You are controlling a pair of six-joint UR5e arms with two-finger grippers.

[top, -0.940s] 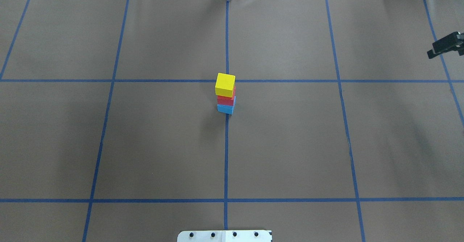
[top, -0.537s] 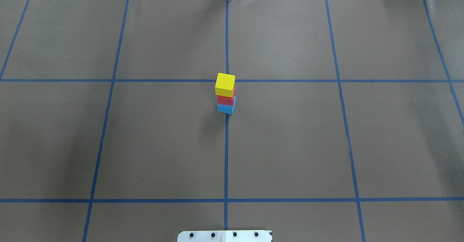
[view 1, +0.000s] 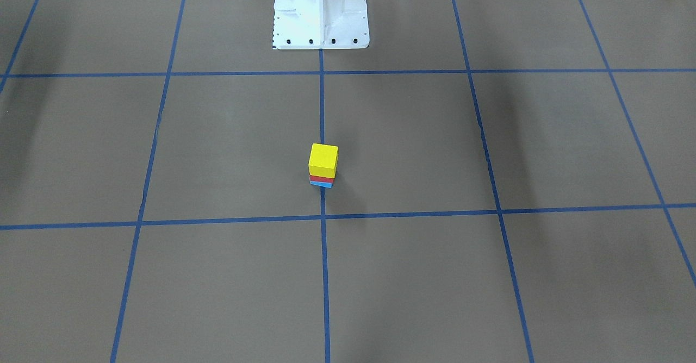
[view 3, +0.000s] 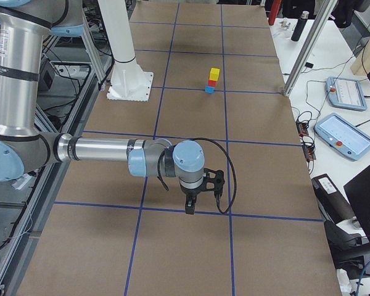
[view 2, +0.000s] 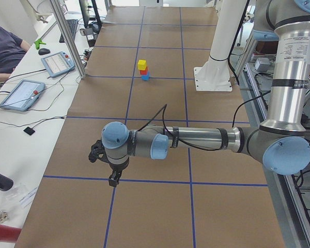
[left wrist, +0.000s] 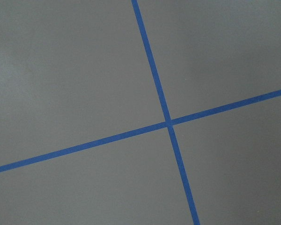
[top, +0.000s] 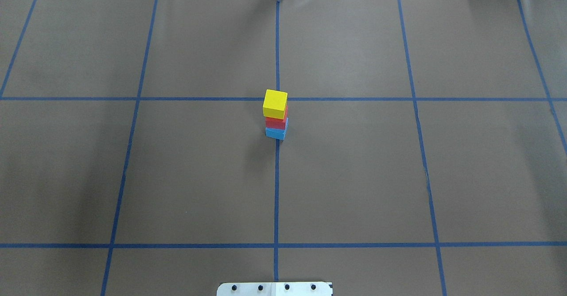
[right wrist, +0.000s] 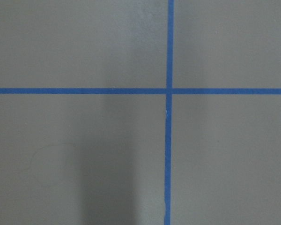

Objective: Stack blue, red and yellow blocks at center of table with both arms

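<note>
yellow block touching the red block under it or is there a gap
Touching. The overhead view shows the yellow block resting straight on the red block, their faces meeting with no gap. The right side view shows the same.

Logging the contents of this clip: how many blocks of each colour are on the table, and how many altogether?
yellow block: 1
red block: 1
blue block: 1
Total: 3
</note>
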